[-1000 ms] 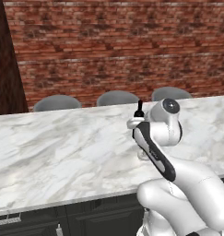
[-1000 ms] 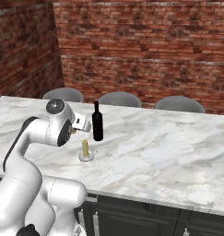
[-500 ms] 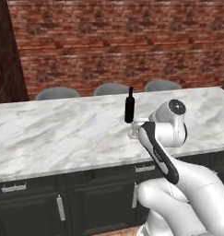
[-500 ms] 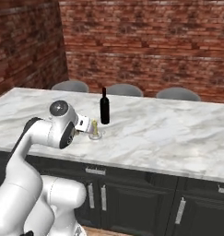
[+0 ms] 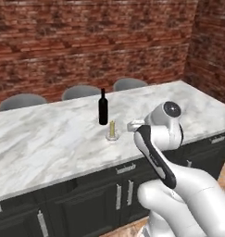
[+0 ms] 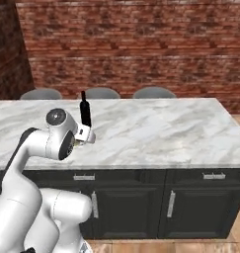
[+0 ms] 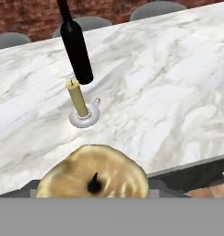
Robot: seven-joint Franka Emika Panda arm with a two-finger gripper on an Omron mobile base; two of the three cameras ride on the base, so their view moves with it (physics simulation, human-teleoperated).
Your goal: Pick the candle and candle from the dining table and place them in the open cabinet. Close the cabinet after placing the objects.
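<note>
Closely, jaws clamped on squat golden candle (image 7: 93,171), unlabelled black bottle (image 7: 76,44) behind stick candle (image 7: 78,98)

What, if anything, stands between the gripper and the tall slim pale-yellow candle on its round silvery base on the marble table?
The gripper itself appears to hold the squat golden-tan candle. Beyond that, bare white marble table leads to the slim candle; the tall black bottle stands behind it, not between.

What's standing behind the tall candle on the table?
A black bottle stands just behind the tall candle on the marble table. Grey chair backs show beyond the table's far edge; their seats are hidden.
</note>
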